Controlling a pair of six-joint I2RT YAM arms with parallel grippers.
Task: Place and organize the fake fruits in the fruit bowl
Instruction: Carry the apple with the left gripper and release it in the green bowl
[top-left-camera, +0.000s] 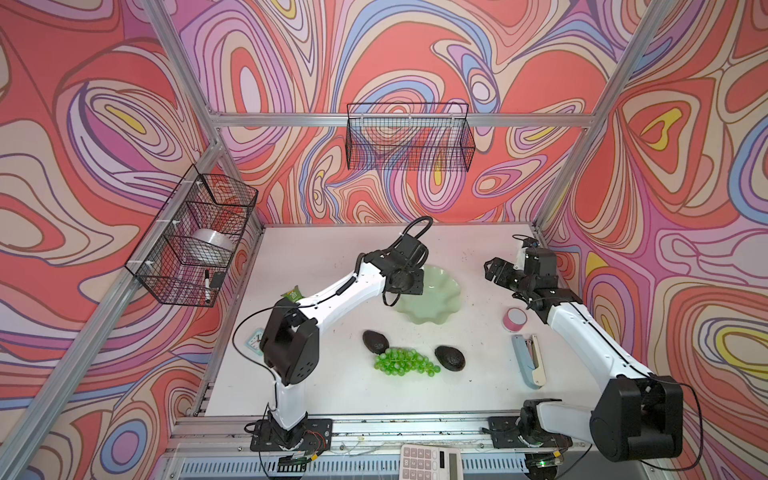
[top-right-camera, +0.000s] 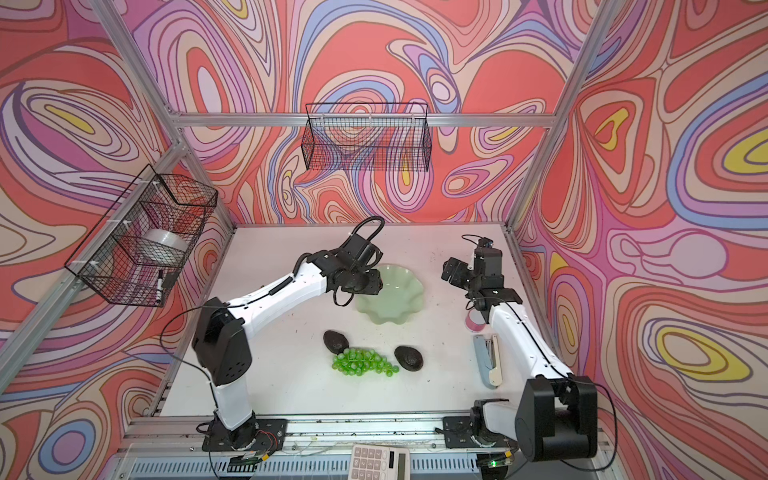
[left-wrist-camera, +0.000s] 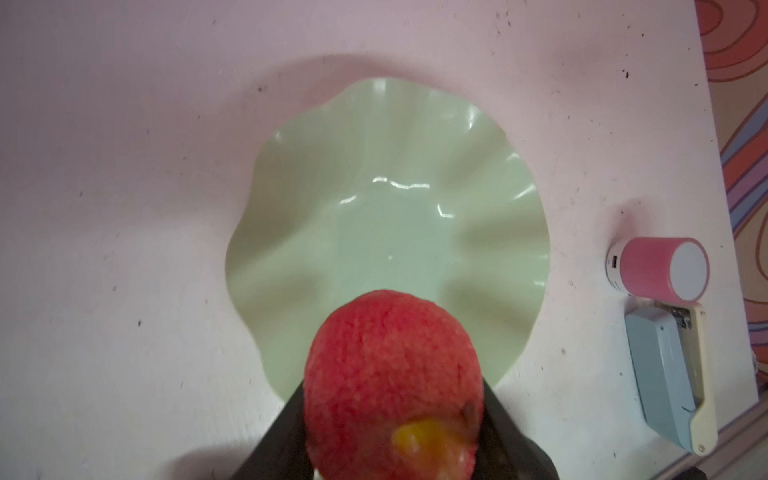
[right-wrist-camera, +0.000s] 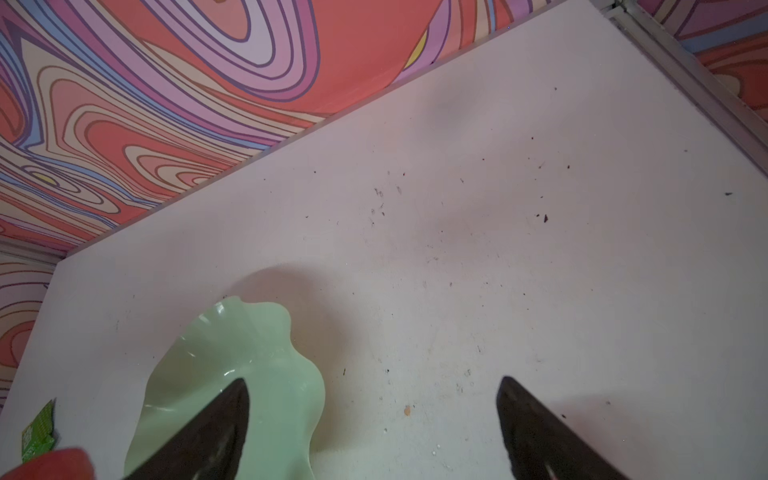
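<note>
Red apple (left-wrist-camera: 386, 345) clamped in left gripper (left-wrist-camera: 392, 401), seemingly above bowl (left-wrist-camera: 415, 137), right gripper (right-wrist-camera: 375, 381) wide, cropped

Twin high top views; close downward wrist views; fruit bowl (top-left-camera: 438, 305) in all

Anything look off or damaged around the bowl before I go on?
Nothing is spilled or tipped; the fruit bowl sits level and empty. The apple in the left gripper shows a yellow patch with a brownish mark, perhaps worn paint. Dark specks dot the table.
</note>
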